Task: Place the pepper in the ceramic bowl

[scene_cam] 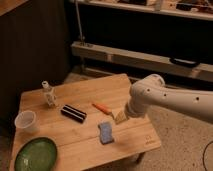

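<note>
Not started: the pepper [102,107] lies on the bench [136,136] below the gripper [120,118], whose grip I cannot tell; the bowl [35,155] sits well apart.

The wide shallow glossy green ceramic bowl [35,154] is cut at its lower rim by the bottom edge. The white robot arm [175,99] runs out at the right edge. Its gripper [120,118], well above the wooden worktop [135,142] just right of the slim orange-red pepper [102,108], is partly hidden by that arm.
</note>
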Robot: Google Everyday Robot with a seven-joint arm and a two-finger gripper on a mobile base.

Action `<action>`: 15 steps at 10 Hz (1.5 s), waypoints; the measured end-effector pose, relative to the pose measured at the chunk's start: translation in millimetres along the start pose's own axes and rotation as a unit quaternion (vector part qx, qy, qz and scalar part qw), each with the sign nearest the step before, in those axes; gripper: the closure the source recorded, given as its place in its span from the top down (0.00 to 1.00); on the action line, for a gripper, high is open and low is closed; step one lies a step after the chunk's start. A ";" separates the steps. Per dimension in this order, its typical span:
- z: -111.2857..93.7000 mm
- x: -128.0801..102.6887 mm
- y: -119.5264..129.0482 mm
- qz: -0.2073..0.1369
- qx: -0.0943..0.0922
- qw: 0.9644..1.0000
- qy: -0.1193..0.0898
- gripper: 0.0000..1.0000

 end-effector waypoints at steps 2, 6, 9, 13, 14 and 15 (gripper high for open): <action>0.0 0.0 0.0 0.000 0.000 1.000 0.000 0.80; 0.0 -0.1 0.0 0.000 0.000 1.000 0.000 0.80; -0.9 -1.0 -0.1 -0.002 0.003 1.000 -0.002 0.80; -3.2 -27.3 2.2 -0.187 -0.010 0.976 -0.110 0.80; -4.4 -30.9 2.3 -0.225 -0.011 0.966 -0.127 0.80; -6.8 -36.7 3.7 -0.280 -0.010 0.948 -0.153 0.80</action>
